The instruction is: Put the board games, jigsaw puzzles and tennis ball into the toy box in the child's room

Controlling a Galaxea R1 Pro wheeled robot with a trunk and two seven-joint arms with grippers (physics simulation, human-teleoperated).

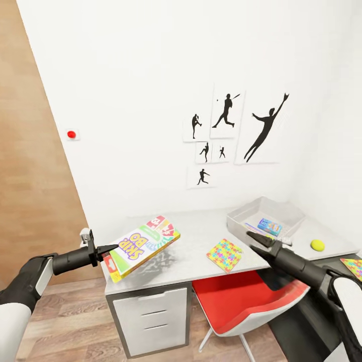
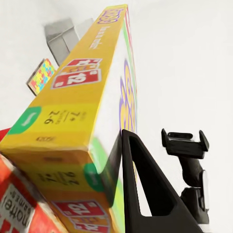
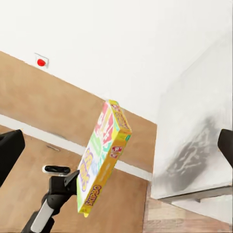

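My left gripper [image 1: 107,248] is shut on the end of a yellow-and-green Skip-Bo board game [image 1: 144,245], held tilted over the left end of the table [image 1: 196,234]. Its red-and-white underside shows. One left finger [image 2: 145,189] lies against the box's face. The grey toy box [image 1: 266,213] stands at the back right with a blue board game [image 1: 270,226] inside. One jigsaw puzzle [image 1: 224,255] lies near the front edge and another [image 1: 353,266] on the dark cabinet. The tennis ball [image 1: 317,245] rests right of the toy box. My right gripper [image 1: 256,241] is open and empty before the toy box.
A red chair [image 1: 241,301] is tucked under the table's middle, with a white drawer unit [image 1: 151,317] under its left end. Baseball silhouette posters [image 1: 226,136] hang on the white wall. A red button [image 1: 71,134] sits on the wall at left, beside a wooden panel.
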